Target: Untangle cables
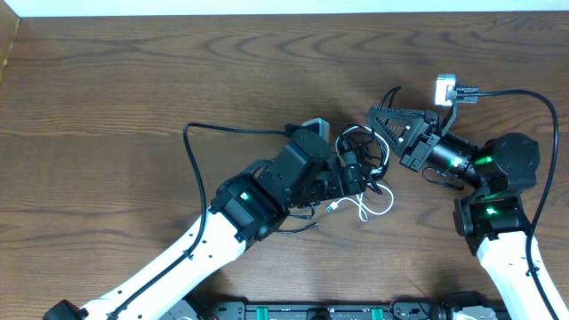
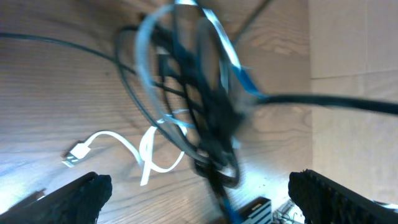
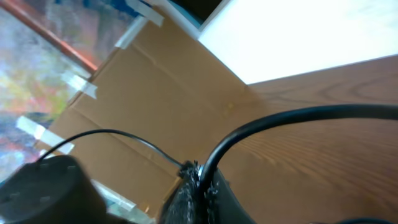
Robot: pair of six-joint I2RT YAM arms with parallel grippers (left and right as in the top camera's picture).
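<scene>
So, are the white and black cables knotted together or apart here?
Knotted together: in the left wrist view the white cable threads through the black cables as one bundle; only its plug end lies free.

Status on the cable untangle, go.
Left gripper wide open, facing the knot, gripping nothing. Right gripper shut on black cable. White cable looped into the knot, plug end on table. Nothing else in the way.

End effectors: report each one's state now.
Left end effector: open, gripping nothing.
Right end effector: closed on the thin black cable.
</scene>
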